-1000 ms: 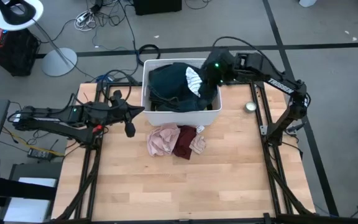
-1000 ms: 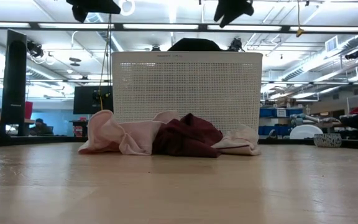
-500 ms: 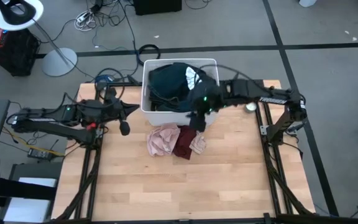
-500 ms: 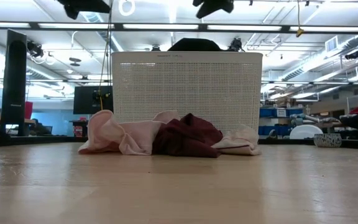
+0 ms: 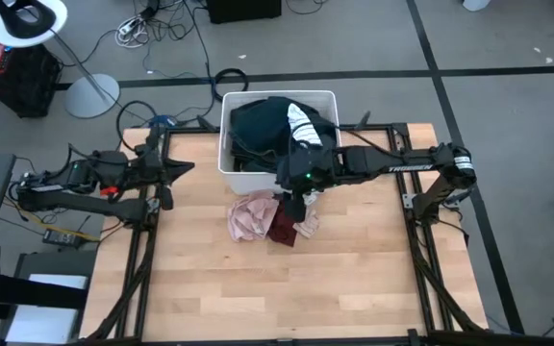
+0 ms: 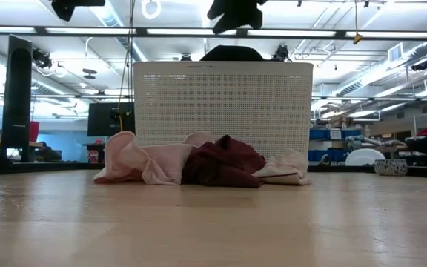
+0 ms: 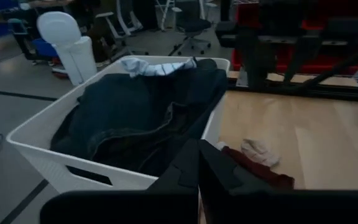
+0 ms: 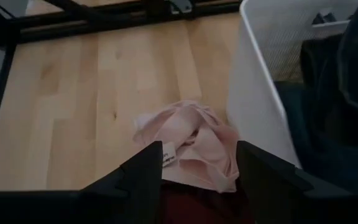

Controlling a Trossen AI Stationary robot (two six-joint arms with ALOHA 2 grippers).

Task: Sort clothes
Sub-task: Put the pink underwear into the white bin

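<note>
Bin: a white rectangular plastic bin (image 5: pixel 234 178), its walls finely perforated, is set at the far edge of the table (image 5: pixel 258 288), which is surfaced in pale wooden planks.
Clothes in bin: large dark green and navy garments (image 5: pixel 263 135) are heaped inside, rising above the rim; a white-grey striped piece (image 5: pixel 301 123) is laid on top at the right side.
Clothes on table: a crumpled pale pink piece (image 5: pixel 250 215), a maroon piece (image 6: pixel 224 162) and a smaller pale pink piece (image 5: pixel 308 223) are bunched together, touching, just in front of the bin.
Right gripper: the right gripper (image 5: pixel 296 204) is held above the small pile, over the maroon piece; its jaws are partly open with nothing between them, the pink fabric being framed in the gap in the right wrist view.
Left gripper: the left gripper (image 5: pixel 168 197) is kept at the table's left edge, well apart from the clothes, its fingers (image 7: pixel 197 168) pressed together on nothing.
Writing: a small white tag (image 8: pixel 168 154) is seen on the pink piece; its print cannot be read. White lettering on the right arm reads TROSSEN.
Surroundings: black frame rails are set along both table sides; cables and a white round-topped pedestal are left on the grey floor.
</note>
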